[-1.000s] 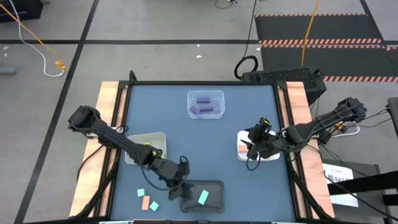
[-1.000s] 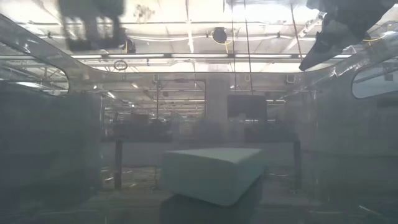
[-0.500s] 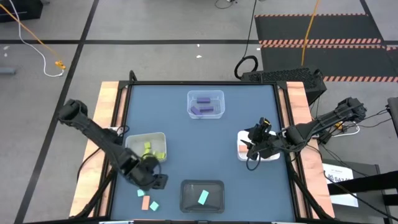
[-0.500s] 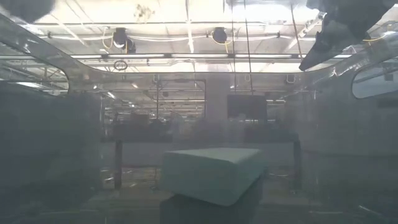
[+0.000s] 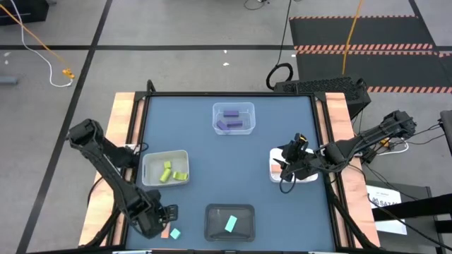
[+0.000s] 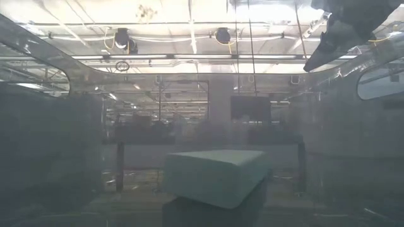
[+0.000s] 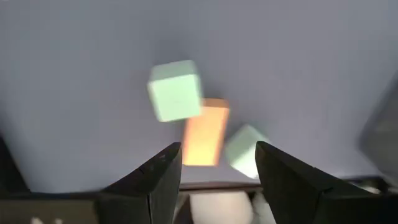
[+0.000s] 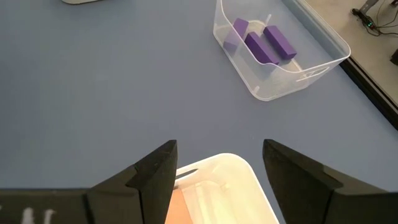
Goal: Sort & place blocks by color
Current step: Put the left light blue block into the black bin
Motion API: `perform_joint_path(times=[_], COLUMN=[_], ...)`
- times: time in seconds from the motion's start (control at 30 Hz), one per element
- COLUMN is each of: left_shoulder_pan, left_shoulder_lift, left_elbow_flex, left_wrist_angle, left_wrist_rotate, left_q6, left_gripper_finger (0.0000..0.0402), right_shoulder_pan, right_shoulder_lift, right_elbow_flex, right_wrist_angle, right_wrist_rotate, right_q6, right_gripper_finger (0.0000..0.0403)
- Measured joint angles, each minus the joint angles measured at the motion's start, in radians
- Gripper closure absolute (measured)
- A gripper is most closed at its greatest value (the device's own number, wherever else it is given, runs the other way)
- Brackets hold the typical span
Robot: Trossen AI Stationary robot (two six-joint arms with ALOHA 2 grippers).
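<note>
My left gripper [image 5: 162, 216] is open and empty at the table's front left, just above three loose blocks. In the left wrist view [image 7: 217, 165] they are a cyan cube [image 7: 176, 90], a salmon-orange bar [image 7: 205, 132] and a second cyan cube [image 7: 245, 150] [image 5: 174, 233]. One cyan block [image 5: 230, 224] [image 6: 214, 176] lies in the black tray [image 5: 212, 212]. Purple blocks [image 5: 230, 120] [image 8: 270, 42] lie in the clear tray [image 5: 216, 109]. Yellow-green blocks [image 5: 169, 171] lie in the translucent tray [image 5: 148, 159]. My right gripper [image 5: 284, 169] [image 8: 217, 171] is open over the white tray [image 5: 307, 176] [image 8: 224, 180], which holds a salmon-orange block [image 8: 177, 208].
The blue table top [image 5: 212, 152] lies bare between the four trays. The right arm's dark body [image 6: 344, 28] shows at the low view's upper right. Wooden side rails [image 5: 123, 120] border the table.
My left arm has swung from the black tray to the front left and now hovers over the loose blocks. The right arm has not moved.
</note>
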Motion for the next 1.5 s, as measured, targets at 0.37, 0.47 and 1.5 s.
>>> perform_joint_path(times=[0.37,0.47,1.5], left_shoulder_pan=[-0.015,-0.011,0.055], left_shoulder_lift=[0.103,0.127,0.149], left_elbow_flex=[0.0,0.0,-0.001], left_wrist_angle=[-0.06,-0.06,-0.012], left_wrist_rotate=[0.054,0.054,0.069], left_q6=[0.033,0.05,0.277], left_gripper_finger=[0.0147,0.0141,0.0129], right_shoulder_pan=[0.0,0.0,0.0], right_shoulder_lift=[0.0,0.0,0.0], right_elbow_flex=[0.0,0.0,0.0], right_wrist_angle=[0.0,0.0,0.0], right_wrist_rotate=[0.0,0.0,0.0], right_q6=[0.0,0.001,0.0], right_gripper_finger=[0.0174,0.0174,0.0174])
